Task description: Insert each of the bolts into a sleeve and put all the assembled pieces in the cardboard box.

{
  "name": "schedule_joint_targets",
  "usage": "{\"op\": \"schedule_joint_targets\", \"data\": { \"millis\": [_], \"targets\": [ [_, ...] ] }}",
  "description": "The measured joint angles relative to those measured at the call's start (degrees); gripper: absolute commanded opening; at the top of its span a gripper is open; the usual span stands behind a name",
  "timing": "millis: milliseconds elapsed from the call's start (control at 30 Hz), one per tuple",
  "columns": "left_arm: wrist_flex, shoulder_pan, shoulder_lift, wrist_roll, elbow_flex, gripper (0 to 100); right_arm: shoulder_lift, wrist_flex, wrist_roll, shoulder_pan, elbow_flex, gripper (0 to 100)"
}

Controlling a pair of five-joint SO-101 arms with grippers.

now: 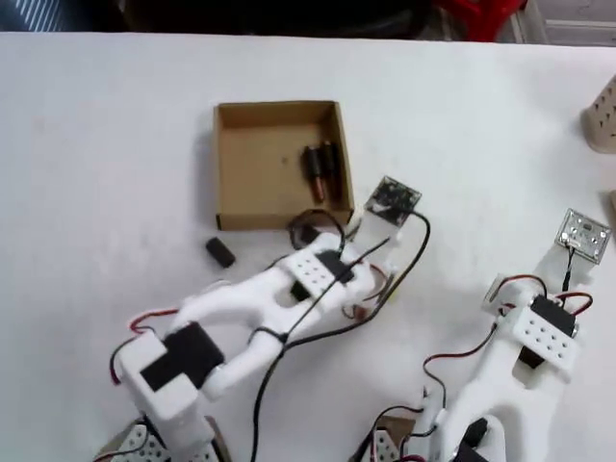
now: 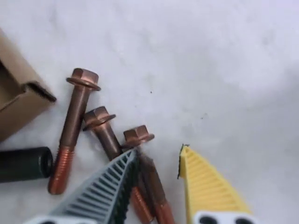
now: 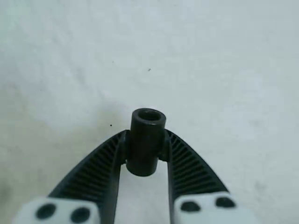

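The right gripper (image 3: 146, 136) is clenching a black sleeve (image 3: 146, 142) between its 2 dark fingers (image 3: 98, 172). The sleeve is standing nearly upright, with its open bore showing at the top and the white table (image 3: 210, 56) lying beneath it. In the high view, the right arm (image 1: 539, 337) is sitting on its own side of the table, well apart from the box (image 1: 226, 164).

The left arm (image 1: 289, 284) is stretching out towards the near corner of the box. The left gripper (image 2: 159, 150) is hanging released just above the table, with a clear gap between its grey finger (image 2: 107, 186) and its yellow finger (image 2: 205, 186). It is grasping nothing.

3 copper bolts (image 2: 103, 130) are lying on the table side by side, heads pointing away from the gripper. The grey finger is covering the shanks of 2 of them, and the nearest one is lying at the edge of the gap. The 3rd bolt (image 2: 70, 135) is lying in full sight, between the other 2 and the box corner (image 2: 18, 102).

A loose sleeve (image 1: 219, 252) is lying on its side just beside that bolt's threaded end, near the outside of the box's near wall.

Farther off, the box is sitting open on the table. 2 assembled pieces (image 1: 322, 171) are lying inside it, side by side, close to the wall on the right arm's side.
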Motion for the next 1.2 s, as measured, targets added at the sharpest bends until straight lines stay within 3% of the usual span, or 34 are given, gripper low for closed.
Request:
{"op": "schedule_joint_targets", "data": {
  "millis": [333,633,733,833,1200],
  "targets": [
    [13.0,-0.1,6.9,0.0,-11.5,18,0.0,0.0,0.0,0.0,0.0,1.7],
    [26.6,-0.2,18.7,3.5,-29.4,18,0.0,0.0,0.0,0.0,0.0,1.7],
    [30.4,-0.2,21.7,3.6,-34.2,13,0.0,0.0,0.0,0.0,0.0,1.7],
    [31.4,-0.4,22.9,4.7,-36.2,1,0.0,0.0,0.0,0.0,0.0,1.7],
    [32.4,-0.3,23.5,4.9,-37.4,2,0.0,-1.2,0.0,-0.4,0.0,1.7]
  ]
}}
